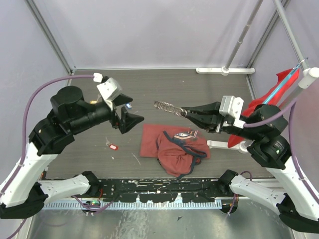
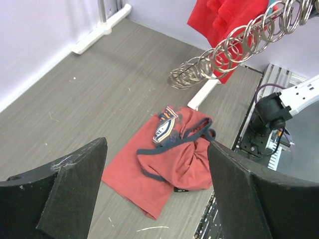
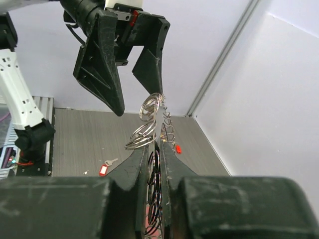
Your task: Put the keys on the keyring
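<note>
My right gripper [image 1: 185, 113] is shut on the keyring [image 1: 168, 106], a wire ring fringed with many small silvery rings, and holds it in the air, pointing left. In the right wrist view the keyring [image 3: 149, 124] sticks up from between my closed fingers [image 3: 134, 164]. My left gripper [image 1: 127, 112] is open and empty, in the air just left of the keyring's free end; the keyring [image 2: 234, 45] crosses the upper right of its view. A small key with a red tag [image 1: 112, 146] lies on the table below the left gripper, also in the right wrist view [image 3: 103, 168].
A dark-red cloth bag [image 1: 172, 147] with blue drawstring lies mid-table, a small printed patch [image 1: 187, 134] on it. A bright red cloth [image 1: 271, 94] hangs at the right over a white stand [image 1: 224, 144]. A white pole base [image 1: 224, 70] lies at the back wall.
</note>
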`<state>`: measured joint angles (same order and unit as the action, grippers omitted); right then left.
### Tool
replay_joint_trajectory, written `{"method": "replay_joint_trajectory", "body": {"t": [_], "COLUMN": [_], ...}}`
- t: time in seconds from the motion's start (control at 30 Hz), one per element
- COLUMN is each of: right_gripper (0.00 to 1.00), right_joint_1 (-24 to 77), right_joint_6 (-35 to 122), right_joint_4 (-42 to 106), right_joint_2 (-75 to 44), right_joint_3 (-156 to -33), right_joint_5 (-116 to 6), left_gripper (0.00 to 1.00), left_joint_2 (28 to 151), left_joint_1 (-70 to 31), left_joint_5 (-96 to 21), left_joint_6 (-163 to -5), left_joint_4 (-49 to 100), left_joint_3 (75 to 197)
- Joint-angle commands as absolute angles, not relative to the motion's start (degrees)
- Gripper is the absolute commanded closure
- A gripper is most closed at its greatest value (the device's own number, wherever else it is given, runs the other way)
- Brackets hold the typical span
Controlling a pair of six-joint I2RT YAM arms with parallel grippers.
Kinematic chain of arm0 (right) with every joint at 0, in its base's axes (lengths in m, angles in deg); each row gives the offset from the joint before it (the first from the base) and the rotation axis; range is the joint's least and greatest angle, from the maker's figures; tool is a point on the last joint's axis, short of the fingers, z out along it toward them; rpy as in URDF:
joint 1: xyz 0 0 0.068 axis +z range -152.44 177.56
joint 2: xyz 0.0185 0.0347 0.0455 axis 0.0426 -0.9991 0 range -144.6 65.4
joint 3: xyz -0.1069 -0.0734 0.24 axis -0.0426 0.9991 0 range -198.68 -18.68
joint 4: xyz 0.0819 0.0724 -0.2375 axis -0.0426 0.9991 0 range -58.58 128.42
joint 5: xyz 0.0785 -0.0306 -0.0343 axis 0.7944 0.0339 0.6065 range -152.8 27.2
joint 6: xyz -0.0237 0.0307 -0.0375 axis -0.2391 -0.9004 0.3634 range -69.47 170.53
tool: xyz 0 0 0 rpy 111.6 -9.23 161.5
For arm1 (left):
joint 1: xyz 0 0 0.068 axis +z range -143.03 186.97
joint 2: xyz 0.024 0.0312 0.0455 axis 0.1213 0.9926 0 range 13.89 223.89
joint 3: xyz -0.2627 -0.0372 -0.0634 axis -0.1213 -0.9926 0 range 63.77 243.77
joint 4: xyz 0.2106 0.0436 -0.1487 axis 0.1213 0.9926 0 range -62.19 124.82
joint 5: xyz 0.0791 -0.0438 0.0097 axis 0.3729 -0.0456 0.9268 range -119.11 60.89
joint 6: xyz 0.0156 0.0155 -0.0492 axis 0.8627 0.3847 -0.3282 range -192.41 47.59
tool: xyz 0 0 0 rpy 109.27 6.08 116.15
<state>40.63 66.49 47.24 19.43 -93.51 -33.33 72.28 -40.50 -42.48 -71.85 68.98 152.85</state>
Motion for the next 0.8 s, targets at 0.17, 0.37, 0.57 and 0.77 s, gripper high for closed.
{"method": "replay_joint_trajectory", "body": {"t": [0.17,0.37,0.57,0.77], "right_gripper": [0.99,0.99,0.99,0.99], "right_joint_1": [40.66,40.69,40.71,40.67], "right_joint_6": [63.05,60.49,59.58,57.01], "right_joint_4": [42.67,40.88,40.37,42.19], "right_joint_2": [20.53,20.19,20.4,18.84], "right_joint_3": [-96.66,-96.72,-96.68,-97.3], "right_joint_5": [-24.92,-22.61,-21.56,-25.3], "left_gripper": [0.12,0.15,0.17,0.19], "left_joint_2": [64.53,63.84,63.37,62.42], "left_joint_1": [-40.67,-40.73,-40.7,-40.69], "left_joint_5": [-45.14,-45.32,-47.75,-43.21], "left_joint_6": [-67.47,-65.99,-66.61,-67.35], "left_joint_4": [61.23,61.16,61.42,62.79], "left_joint_3": [147.63,146.16,146.49,145.71]}}
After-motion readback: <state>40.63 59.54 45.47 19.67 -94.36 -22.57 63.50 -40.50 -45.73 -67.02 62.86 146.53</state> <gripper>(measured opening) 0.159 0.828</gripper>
